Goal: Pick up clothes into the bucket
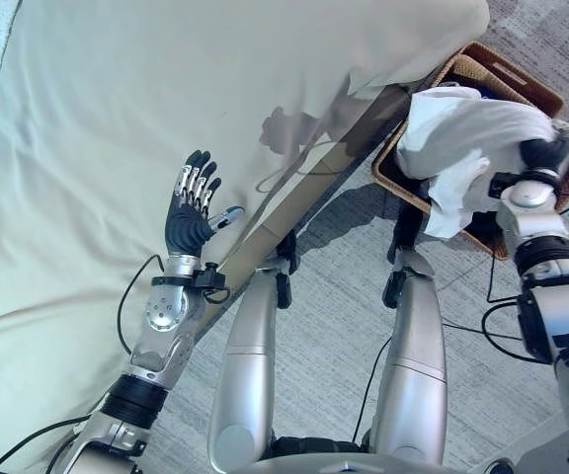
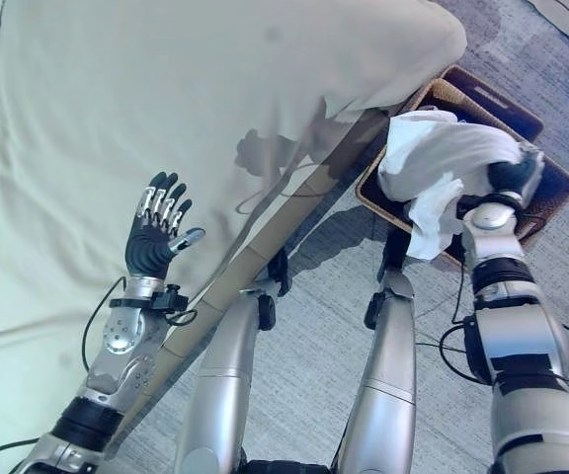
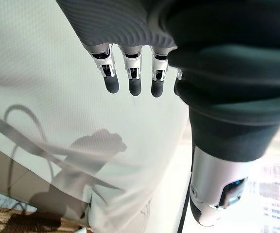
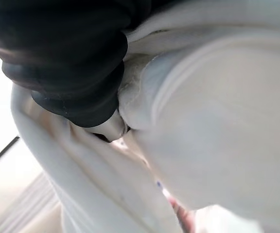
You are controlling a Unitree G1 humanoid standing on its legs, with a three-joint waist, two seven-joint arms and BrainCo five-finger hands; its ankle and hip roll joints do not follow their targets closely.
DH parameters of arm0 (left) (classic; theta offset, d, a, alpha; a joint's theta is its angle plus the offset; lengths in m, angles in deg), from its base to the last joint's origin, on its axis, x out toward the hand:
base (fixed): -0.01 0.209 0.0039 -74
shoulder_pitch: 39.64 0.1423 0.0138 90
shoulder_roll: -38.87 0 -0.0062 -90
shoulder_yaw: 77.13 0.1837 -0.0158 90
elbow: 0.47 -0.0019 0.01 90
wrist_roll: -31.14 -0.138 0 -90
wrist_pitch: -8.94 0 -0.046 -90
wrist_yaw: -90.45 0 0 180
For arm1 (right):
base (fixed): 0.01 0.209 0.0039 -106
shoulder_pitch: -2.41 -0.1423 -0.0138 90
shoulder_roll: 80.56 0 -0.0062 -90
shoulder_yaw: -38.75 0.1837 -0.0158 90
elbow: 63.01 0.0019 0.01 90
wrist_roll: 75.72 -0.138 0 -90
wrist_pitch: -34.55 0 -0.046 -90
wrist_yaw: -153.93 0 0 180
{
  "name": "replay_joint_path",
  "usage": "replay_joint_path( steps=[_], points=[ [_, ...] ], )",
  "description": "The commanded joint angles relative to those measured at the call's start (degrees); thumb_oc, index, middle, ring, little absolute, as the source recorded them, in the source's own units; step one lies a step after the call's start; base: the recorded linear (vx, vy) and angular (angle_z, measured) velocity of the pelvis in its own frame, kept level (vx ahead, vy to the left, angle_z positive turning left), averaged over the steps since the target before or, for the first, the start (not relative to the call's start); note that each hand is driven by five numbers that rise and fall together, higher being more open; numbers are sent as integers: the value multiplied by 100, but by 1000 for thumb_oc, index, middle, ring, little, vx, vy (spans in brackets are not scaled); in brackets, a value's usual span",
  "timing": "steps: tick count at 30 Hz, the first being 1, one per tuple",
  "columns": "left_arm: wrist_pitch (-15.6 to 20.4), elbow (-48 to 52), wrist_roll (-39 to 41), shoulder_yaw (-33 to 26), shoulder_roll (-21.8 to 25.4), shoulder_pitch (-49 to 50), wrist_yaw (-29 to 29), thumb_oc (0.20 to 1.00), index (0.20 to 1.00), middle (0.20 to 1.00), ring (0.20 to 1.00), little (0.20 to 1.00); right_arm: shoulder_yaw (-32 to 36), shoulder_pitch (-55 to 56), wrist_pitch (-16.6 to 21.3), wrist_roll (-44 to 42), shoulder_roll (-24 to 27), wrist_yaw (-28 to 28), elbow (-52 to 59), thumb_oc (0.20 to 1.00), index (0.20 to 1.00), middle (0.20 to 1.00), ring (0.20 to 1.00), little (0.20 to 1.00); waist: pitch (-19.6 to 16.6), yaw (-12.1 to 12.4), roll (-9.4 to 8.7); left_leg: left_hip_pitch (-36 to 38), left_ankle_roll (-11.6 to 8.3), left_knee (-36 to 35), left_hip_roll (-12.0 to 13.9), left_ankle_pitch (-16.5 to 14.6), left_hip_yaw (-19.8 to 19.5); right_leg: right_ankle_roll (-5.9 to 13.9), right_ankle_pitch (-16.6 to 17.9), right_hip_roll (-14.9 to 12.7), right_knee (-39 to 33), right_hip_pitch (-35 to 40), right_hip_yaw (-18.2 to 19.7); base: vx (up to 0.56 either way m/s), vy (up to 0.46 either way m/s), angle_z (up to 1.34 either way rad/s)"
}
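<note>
A white garment hangs bunched from my right hand, which is shut on it. The cloth is held just above the brown wicker basket on the floor at the right. In the right wrist view the garment presses against the hand's dark cover, and the fingers are buried in its folds. My left hand is open, fingers straight and holding nothing. It hovers over the near edge of the bed.
The bed, under a pale sheet, takes up the left and middle. Its wooden side rail runs diagonally towards the basket. Grey carpet lies between the bed and the basket.
</note>
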Motion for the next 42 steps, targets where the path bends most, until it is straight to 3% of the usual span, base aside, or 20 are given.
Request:
replay_joint_path(
  steps=[1,11,23,30,36,37,38,40,41,42],
  points=[
    [317,728,46,-249,-3,258,-77,1000,1000,1000,1000,1000,-217,-102,-53,-159,411,186,-48,200,200,200,200,200,-127,-207,351,-220,-24,109,-40,-169,-113,244,-611,-127,694,107,-86,0,0,0],
    [345,704,48,-323,-55,200,-60,1000,1000,1000,1000,1000,-704,71,-183,465,180,-123,-2,200,200,200,200,200,-143,-223,307,-211,-14,72,-28,-156,-104,231,-587,-101,630,130,-96,1,-2,-1],
    [424,664,34,-462,-150,125,-63,1000,1000,1000,1000,1000,-1765,7,-396,2177,-480,-377,324,200,200,200,200,200,-124,-201,286,-223,-15,54,-35,-123,-102,211,-556,-64,605,131,-108,0,0,0],
    [411,681,55,-451,-168,44,-135,1000,1000,1000,1000,1000,-1616,-212,-558,2139,-642,-221,-38,200,200,200,200,200,-126,-140,370,-227,0,27,-57,-102,-89,220,-563,-84,629,117,-109,0,0,0],
    [370,726,0,-446,-138,-15,-164,1000,1000,1000,1000,1000,-1051,-94,-535,1468,-598,-53,-226,200,200,200,200,200,-121,-137,378,-185,-8,-34,-80,-73,-119,231,-562,-102,590,198,-160,0,0,0],
    [369,727,0,-443,-135,-15,-165,1000,1000,1000,1000,1000,-1047,-90,-535,1466,-597,-54,-224,256,256,256,256,256,-121,-135,377,-182,-8,-37,-81,-72,-120,231,-561,-102,587,202,-161,0,0,0],
    [370,705,-4,-425,-133,-13,-160,1000,1000,1000,1000,1000,-900,-55,-523,1274,-563,-32,-308,426,426,426,426,426,-121,-129,363,-134,-11,-86,-91,-53,-124,239,-541,-101,544,256,-174,0,0,0],
    [365,682,16,-409,-131,-7,-134,1000,1000,1000,1000,1000,-857,-27,-504,1218,-538,-48,-359,448,448,448,448,448,-121,-120,360,-92,-10,-120,-95,-42,-125,246,-521,-108,499,303,-182,0,0,0],
    [374,655,27,-404,-119,-1,-128,1000,1000,1000,1000,1000,-819,-23,-495,1175,-519,-45,-365,545,545,545,545,545,-122,-116,357,-51,-10,-162,-97,-29,-123,250,-508,-105,456,342,-188,0,0,0],
    [370,642,24,-412,-111,0,-124,1000,1000,1000,1000,1000,-777,-4,-483,1111,-498,-32,-348,802,802,802,802,802,-135,-118,352,-10,-13,-204,-97,-15,-123,259,-491,-109,414,383,-201,0,0,0]
  ],
)
